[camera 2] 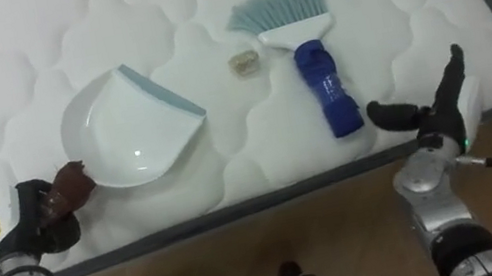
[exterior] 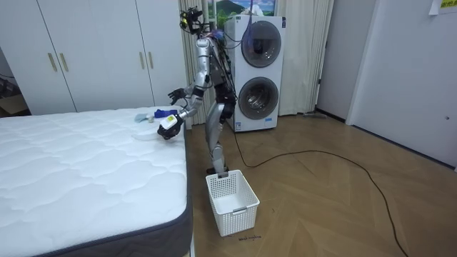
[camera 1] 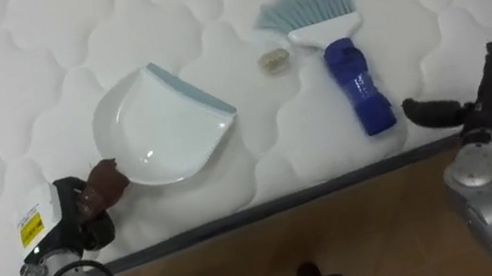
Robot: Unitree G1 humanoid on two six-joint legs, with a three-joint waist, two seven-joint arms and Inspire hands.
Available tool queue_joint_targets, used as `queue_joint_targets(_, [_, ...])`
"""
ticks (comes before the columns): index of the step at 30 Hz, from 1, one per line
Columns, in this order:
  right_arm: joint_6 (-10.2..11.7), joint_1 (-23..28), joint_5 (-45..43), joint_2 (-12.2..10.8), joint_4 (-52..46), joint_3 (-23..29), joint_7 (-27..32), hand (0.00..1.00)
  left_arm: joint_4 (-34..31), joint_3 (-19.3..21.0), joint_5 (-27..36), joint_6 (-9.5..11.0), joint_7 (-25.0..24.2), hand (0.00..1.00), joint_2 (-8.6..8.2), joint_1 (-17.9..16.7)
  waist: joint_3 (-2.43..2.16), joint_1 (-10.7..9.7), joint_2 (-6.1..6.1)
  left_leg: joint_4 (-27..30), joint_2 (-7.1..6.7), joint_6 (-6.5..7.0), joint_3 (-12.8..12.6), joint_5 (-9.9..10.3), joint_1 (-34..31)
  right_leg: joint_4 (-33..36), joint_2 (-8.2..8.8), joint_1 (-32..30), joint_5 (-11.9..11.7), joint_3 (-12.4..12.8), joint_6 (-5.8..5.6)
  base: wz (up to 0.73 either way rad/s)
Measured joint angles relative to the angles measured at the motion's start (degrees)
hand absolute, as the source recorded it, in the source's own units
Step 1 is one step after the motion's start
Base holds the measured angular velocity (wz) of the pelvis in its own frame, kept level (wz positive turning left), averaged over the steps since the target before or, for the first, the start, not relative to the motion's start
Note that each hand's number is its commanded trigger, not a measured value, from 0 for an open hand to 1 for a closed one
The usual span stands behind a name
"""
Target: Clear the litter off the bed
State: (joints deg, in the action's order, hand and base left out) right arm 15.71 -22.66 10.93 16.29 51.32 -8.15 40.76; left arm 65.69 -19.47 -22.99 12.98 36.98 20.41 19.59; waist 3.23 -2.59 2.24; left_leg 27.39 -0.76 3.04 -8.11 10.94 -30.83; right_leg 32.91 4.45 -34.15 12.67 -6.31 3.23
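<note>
One grasp was lacking: your left robot hand [camera 1: 86, 219] was clamped on the dustpan [camera 1: 158, 128] handle; your right robot hand [camera 1: 481, 117], fingers spread beside the brush [camera 1: 357, 88], needed its blue handle squarely.

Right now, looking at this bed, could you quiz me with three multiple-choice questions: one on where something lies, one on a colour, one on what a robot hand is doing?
1. Where does the small scrap lie?
A) inside the dustpan
B) between the dustpan and the brush
C) on top of the brush

2. What colour is the brush's handle?
A) red
B) blue
C) green

3. What is the left robot hand doing?
A) lying open and empty
B) holding the brush
C) gripping the dustpan's brown handle

Answers:
1 B, the scrap sits in the gap between the two.
2 B, the handle is plainly blue.
3 C, its fingers are curled round that handle.
</note>
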Motion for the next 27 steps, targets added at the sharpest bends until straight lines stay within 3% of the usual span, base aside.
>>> queue_joint_targets(2, [1.18, -0.58, -0.55, -0.01, -1.33, -0.09, 1.16, 0.0, -0.06, 0.02, -0.05, 0.23, -0.24, 1.0, 0.02, 0.02, 0.11, 0.12, 0.19, 0.0, -0.07, 0.02, -0.18, 0.01, 0.01, 0.14, 0.19, 0.0, -0.04, -0.16, -0.07, 0.05])
queue_joint_targets(11, [2.24, -2.43, -1.96, -0.01, -2.65, -3.3, 2.89, 0.0, -0.46, -0.16, -0.09, 0.29, -2.6, 1.0, -0.01, 1.25, 0.69, 1.44, 0.75, -0.06, 0.02, 0.03, -0.58, 0.0, 0.08, -0.03, 0.47, 0.3, 0.04, -0.73, -0.16, 0.03])
queue_joint_targets(15, [2.29, -3.08, -1.71, 0.0, -2.11, -5.18, 2.16, 0.0, -0.71, -0.58, -0.14, 0.08, -2.96, 1.0, -0.01, 2.22, 1.51, 1.67, 0.63, 0.24, 0.0, 0.13, -0.58, 0.02, 0.02, -0.04, 0.66, 0.61, 0.71, -0.99, -0.3, 0.03])
queue_joint_targets(21, [2.3, -3.24, 0.84, 0.7, -1.07, -6.56, 0.92, 0.0, -1.52, -1.15, -0.21, -0.11, -4.03, 1.0, 0.0, 2.92, 1.62, 2.88, 0.55, 0.32, -0.02, 0.17, -0.38, 0.05, -0.64, 0.32, 0.99, -0.01, 0.69, -1.79, -0.24, 0.04])
queue_joint_targets(27, [2.38, -5.02, 2.21, 0.83, 3.87, -8.63, -5.51, 0.0, -1.53, -2.26, -0.22, -0.15, -5.64, 1.0, -0.04, 4.05, 1.86, 3.08, 0.17, 0.47, -0.08, 0.19, -0.44, 0.06, -0.72, 0.86, 1.5, 0.21, 0.9, -2.8, -0.12, 0.09])
